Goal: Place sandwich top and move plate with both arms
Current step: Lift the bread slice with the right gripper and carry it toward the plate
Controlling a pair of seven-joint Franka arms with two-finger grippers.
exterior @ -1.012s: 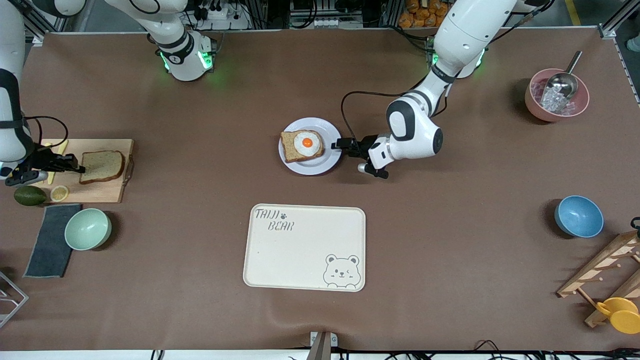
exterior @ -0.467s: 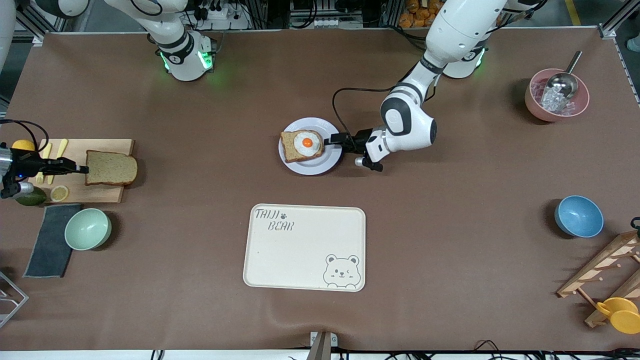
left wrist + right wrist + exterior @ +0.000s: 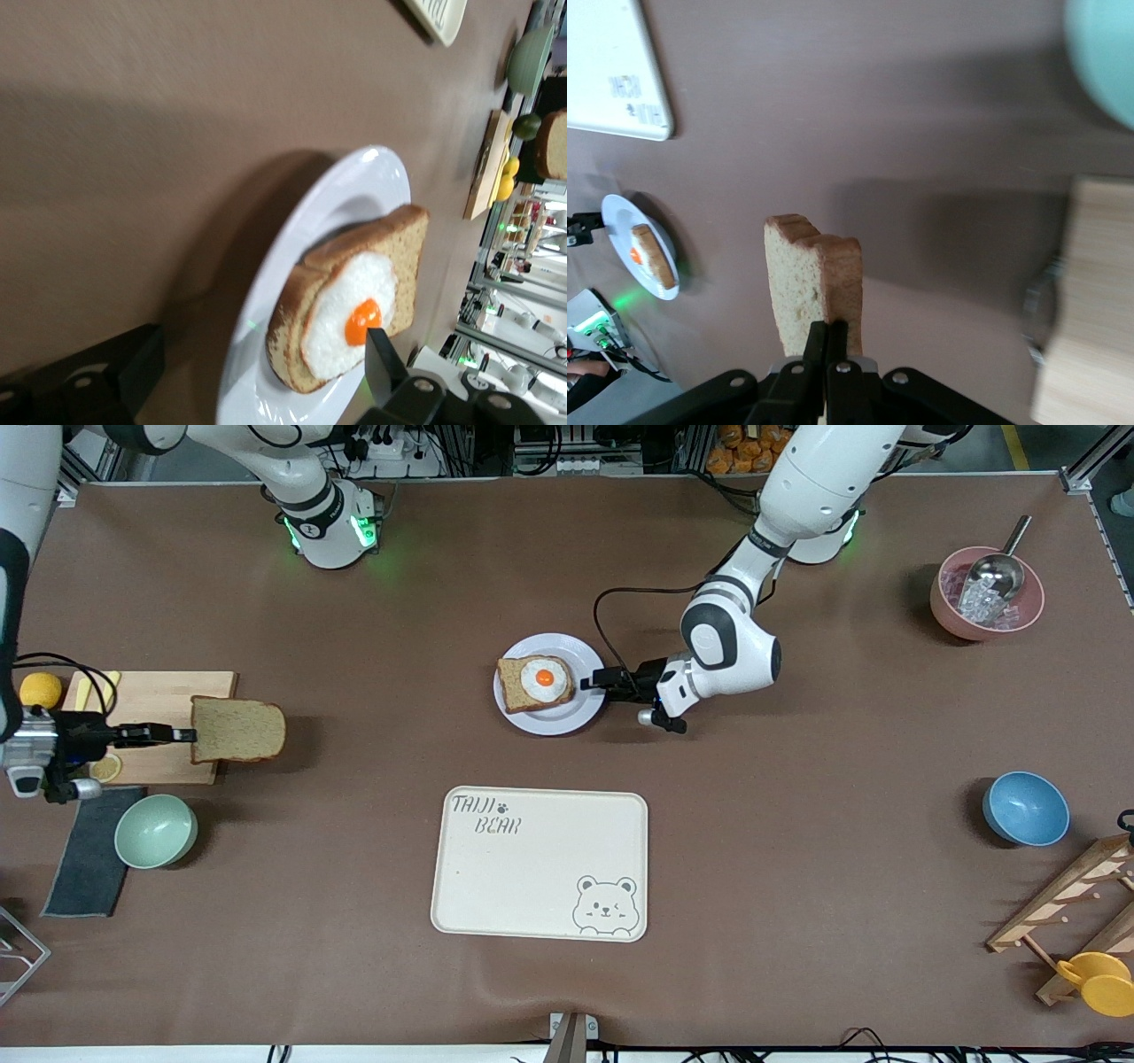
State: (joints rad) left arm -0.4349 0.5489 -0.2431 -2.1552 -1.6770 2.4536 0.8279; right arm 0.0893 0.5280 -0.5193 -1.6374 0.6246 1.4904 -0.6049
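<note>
1. The right gripper [image 3: 182,735] has its jaws clamped on one crust edge of the plain bread slice [image 3: 237,730], which sticks straight out from them, up in the air over the edge of the cutting board [image 3: 159,691] and the bare desk [image 3: 797,850] beside it. The grip takes only a narrow strip of crust, so in my judgement the slice could sag, tear or swing out on the way to the plate.

2. The left gripper [image 3: 592,681] sits at the rim of the plate [image 3: 576,710], on the side toward the left arm's end of the desk. Its jaws are apart, one above the rim and one beside it, holding nothing. If they close before they straddle the rim squarely, they could push the plate or tip it.

3. On the plate just past those jaws lies the egg-topped slice [image 3: 535,683]. A top set down skewed could overhang it and slide off once the plate moves.

4. The tray [image 3: 540,864] lies well away from both grippers.

5. Hard to make out: the left wrist view cuts its fingers [image 3: 390,367] off, so contact with the rim is unclear. In the right wrist view the gripper [image 3: 830,341] hides how deep the crust sits.
</note>
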